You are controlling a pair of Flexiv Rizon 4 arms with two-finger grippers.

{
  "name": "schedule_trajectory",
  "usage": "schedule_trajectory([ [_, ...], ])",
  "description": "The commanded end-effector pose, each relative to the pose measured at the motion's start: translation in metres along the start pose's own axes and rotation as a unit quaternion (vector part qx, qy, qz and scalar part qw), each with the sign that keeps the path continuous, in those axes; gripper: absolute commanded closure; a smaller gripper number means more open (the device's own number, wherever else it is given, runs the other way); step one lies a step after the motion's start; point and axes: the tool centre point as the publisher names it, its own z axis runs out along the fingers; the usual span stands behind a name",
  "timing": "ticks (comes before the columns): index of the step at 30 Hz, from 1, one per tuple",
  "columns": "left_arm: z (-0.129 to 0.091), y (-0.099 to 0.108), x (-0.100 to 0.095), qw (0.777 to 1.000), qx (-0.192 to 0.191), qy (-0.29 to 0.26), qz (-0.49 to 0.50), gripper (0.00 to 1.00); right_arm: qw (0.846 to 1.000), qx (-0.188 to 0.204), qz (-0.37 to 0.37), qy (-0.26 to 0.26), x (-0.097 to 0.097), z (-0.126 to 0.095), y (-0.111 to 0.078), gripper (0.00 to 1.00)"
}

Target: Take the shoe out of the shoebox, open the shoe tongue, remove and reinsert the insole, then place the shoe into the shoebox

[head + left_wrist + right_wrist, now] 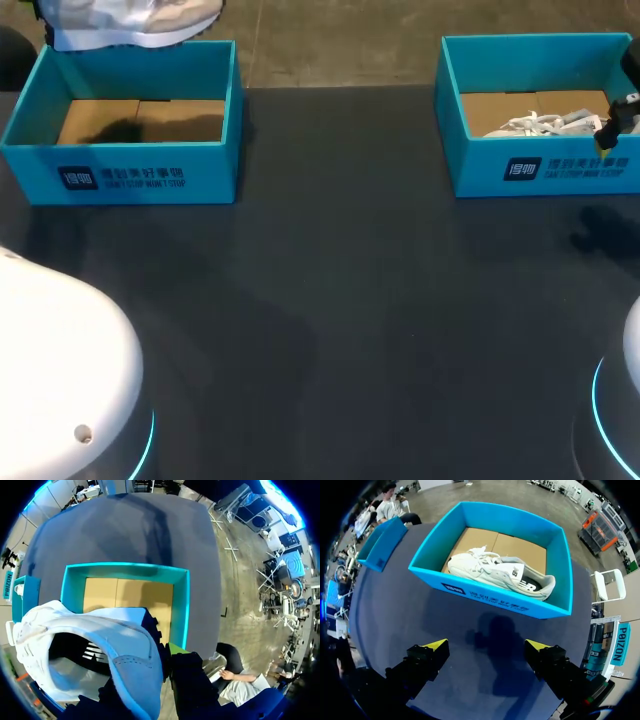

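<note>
A white shoe (80, 630) with a grey-blue heel hangs above the left teal shoebox (182, 610), whose cardboard floor is bare. My left gripper (170, 662) is shut on the shoe's heel collar, its fingers mostly hidden by the shoe. In the head view this shoe (135, 22) shows at the far edge over the left shoebox (130, 175). A second white shoe (500, 572) lies inside the right shoebox (490, 602). My right gripper (485, 647) stands open above the dark table in front of that box, nothing between its fingers. It shows at the head view's right edge (618, 125).
The two boxes stand at the table's far side, the right shoebox (545, 170) well apart from the left one. The dark tabletop (330, 300) spreads between and in front of them. The left box (382, 542) also shows beyond the right gripper.
</note>
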Motion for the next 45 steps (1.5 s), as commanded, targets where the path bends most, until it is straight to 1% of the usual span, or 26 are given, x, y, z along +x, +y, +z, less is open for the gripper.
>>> schedule_trajectory([
  [1, 0.000, -0.005, 0.000, 1.000, -0.014, -0.001, 0.000, 1.00, 1.000, 0.000, 0.000, 0.001, 0.000, 0.000, 0.001, 0.00],
  [6, 0.000, -0.005, 0.000, 1.000, -0.014, -0.001, 0.000, 1.00, 1.000, 0.000, 0.000, 0.001, 0.000, 0.000, 0.001, 0.00],
  [9, 0.000, -0.024, -0.008, 1.000, -0.006, 0.007, 0.004, 1.00, 1.000, 0.000, 0.000, 0.001, 0.000, 0.000, 0.001, 0.00],
  [10, 0.000, -0.028, -0.008, 1.000, -0.002, 0.005, 0.001, 1.00, 1.000, 0.000, 0.000, 0.001, 0.000, 0.000, 0.001, 0.00],
  [12, 0.002, -0.041, -0.013, 1.000, 0.006, 0.024, -0.004, 1.00, 1.000, 0.000, 0.000, 0.001, 0.000, 0.000, 0.001, 0.00],
  [18, 0.001, -0.077, -0.023, 0.999, 0.018, 0.033, -0.003, 1.00, 1.000, 0.000, 0.000, 0.001, 0.000, 0.000, 0.001, 0.00],
  [19, 0.000, -0.083, -0.024, 0.999, 0.017, 0.039, -0.005, 1.00, 1.000, 0.000, 0.000, 0.001, 0.000, 0.000, 0.001, 0.00],
  [24, -0.006, -0.116, -0.037, 0.999, 0.012, 0.040, -0.002, 1.00, 1.000, 0.000, 0.000, 0.001, 0.000, 0.000, 0.001, 0.00],
  [29, -0.012, -0.149, -0.056, 0.999, 0.012, 0.034, 0.004, 1.00, 1.000, 0.000, 0.000, 0.001, 0.000, 0.000, 0.001, 0.00],
  [31, -0.015, -0.168, -0.068, 0.999, 0.006, 0.039, 0.004, 1.00, 1.000, 0.000, 0.000, 0.001, 0.000, 0.000, 0.001, 0.00],
  [37, -0.023, -0.217, -0.097, 1.000, -0.002, 0.027, -0.008, 1.00, 1.000, 0.000, 0.000, 0.001, 0.000, 0.000, 0.001, 0.00],
  [39, -0.028, -0.234, -0.109, 1.000, -0.001, 0.021, -0.013, 1.00, 1.000, 0.000, 0.000, 0.001, 0.000, 0.000, 0.001, 0.00],
  [41, -0.031, -0.250, -0.119, 1.000, 0.010, 0.012, -0.017, 1.00, 1.000, 0.000, 0.000, 0.001, 0.000, 0.000, 0.001, 0.00],
  [42, -0.032, -0.259, -0.125, 1.000, 0.012, -0.001, -0.019, 1.00, 1.000, 0.000, 0.000, 0.001, 0.000, 0.000, 0.001, 0.00],
  [43, -0.034, -0.268, -0.131, 0.999, 0.017, 0.011, -0.031, 1.00, 1.000, 0.000, 0.000, 0.001, 0.000, 0.000, 0.001, 0.00],
  [45, -0.038, -0.284, -0.142, 1.000, 0.013, 0.006, -0.026, 1.00, 1.000, 0.000, 0.000, 0.001, 0.000, 0.000, 0.001, 0.00],
])
